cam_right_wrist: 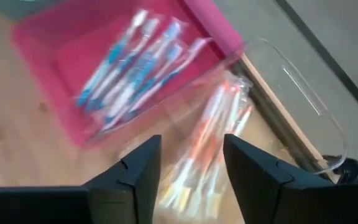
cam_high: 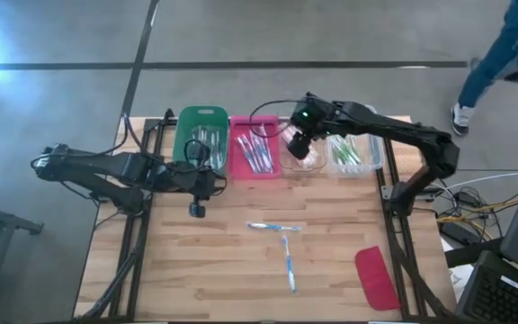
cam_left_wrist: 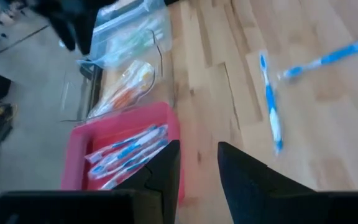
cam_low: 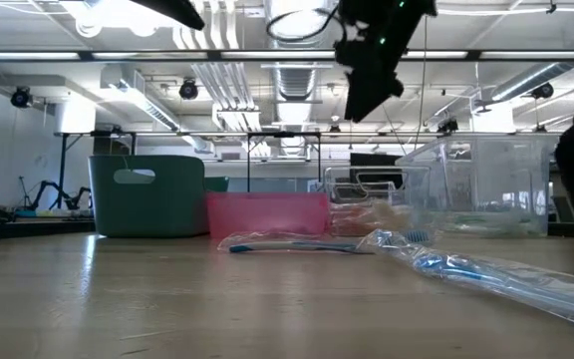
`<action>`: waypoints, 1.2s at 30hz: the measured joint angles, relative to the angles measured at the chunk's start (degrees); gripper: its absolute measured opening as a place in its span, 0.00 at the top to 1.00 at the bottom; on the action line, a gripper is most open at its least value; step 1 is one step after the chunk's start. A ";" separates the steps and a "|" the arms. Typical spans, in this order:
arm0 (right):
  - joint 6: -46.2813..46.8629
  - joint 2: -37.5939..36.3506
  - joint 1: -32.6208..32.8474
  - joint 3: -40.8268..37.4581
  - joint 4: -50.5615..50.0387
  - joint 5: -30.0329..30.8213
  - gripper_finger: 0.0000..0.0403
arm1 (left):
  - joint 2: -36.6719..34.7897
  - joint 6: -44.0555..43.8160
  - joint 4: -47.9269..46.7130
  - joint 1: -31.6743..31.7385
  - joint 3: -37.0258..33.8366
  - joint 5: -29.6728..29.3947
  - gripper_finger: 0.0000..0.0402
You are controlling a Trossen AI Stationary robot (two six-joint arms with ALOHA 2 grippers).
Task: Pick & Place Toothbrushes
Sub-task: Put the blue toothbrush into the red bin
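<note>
A: Along the far edge of the worktop [cam_high: 241,270] stands a row of bins: a green bin [cam_high: 199,137], a pink bin [cam_high: 255,148], then two clear bins [cam_high: 360,151]. What fills them?

B: Wrapped toothbrushes. Blue-accented toothbrushes [cam_right_wrist: 135,59] lie in the pink bin, orange-accented ones [cam_right_wrist: 210,140] in the clear bin just beside it, green-accented ones [cam_high: 346,151] in the farther clear bin.

A: And on the open boards?

B: Two blue toothbrushes [cam_high: 281,241] in clear wrap lie near the middle, one crosswise, one pointing toward the near edge, their ends close together. A flat red lid [cam_high: 376,277] lies near the right corner, well apart from them.

A: Where are the arms?

B: The right gripper [cam_high: 300,144] hangs above the clear bin holding the orange brushes, its fingers [cam_right_wrist: 135,171] parted with nothing between them. The left gripper [cam_high: 196,209] sits off the front of the green bin, fingers [cam_left_wrist: 166,168] slightly apart and empty.

A: Anything in the way?

B: Cables trail over the bins behind the right arm. In the level view the wrapped brushes lie in front of the bins. A person's legs [cam_high: 488,67] show on the floor beyond the far right corner.
</note>
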 joint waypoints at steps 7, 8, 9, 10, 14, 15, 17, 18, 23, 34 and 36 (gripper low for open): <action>3.20 -11.92 4.58 -5.72 -0.71 0.22 0.66 | 7.38 -4.65 5.31 -0.04 0.02 0.73 0.72; 3.73 -13.86 5.14 -6.66 -0.71 0.51 0.67 | 9.01 -4.65 5.35 -0.04 0.02 1.02 0.72; 4.25 -15.89 5.67 -7.62 -0.68 1.12 0.68 | 10.47 -4.59 5.59 -0.04 0.02 1.09 0.72; 4.79 -17.90 6.19 -8.63 -0.64 1.96 0.69 | 11.96 -4.24 6.33 -0.04 0.02 1.06 0.72; 7.18 -25.53 7.94 -12.66 -0.57 4.79 0.73 | 17.68 -3.36 11.86 -0.07 0.02 1.01 0.69; 7.65 -27.36 8.31 -13.74 -0.32 4.98 0.74 | 19.12 -3.37 14.01 -0.06 0.02 1.01 0.67; 8.82 -30.69 8.74 -15.76 -0.26 5.12 0.76 | 21.70 -3.34 17.45 -0.04 0.16 1.14 0.63; 9.34 -32.24 8.92 -16.82 -0.22 5.14 0.77 | 22.99 -3.34 18.93 -0.04 0.40 1.18 0.61; 11.36 -38.94 9.00 -22.25 -0.25 5.11 0.82 | 28.59 -1.21 20.60 -0.04 3.14 1.51 0.54; 13.30 -45.28 9.00 -30.05 0.69 4.96 0.87 | 34.21 25.43 9.88 -0.63 12.56 1.49 0.54; 13.27 -45.18 9.00 -30.68 1.90 4.63 0.87 | 34.74 32.77 11.92 -1.37 13.26 1.64 0.54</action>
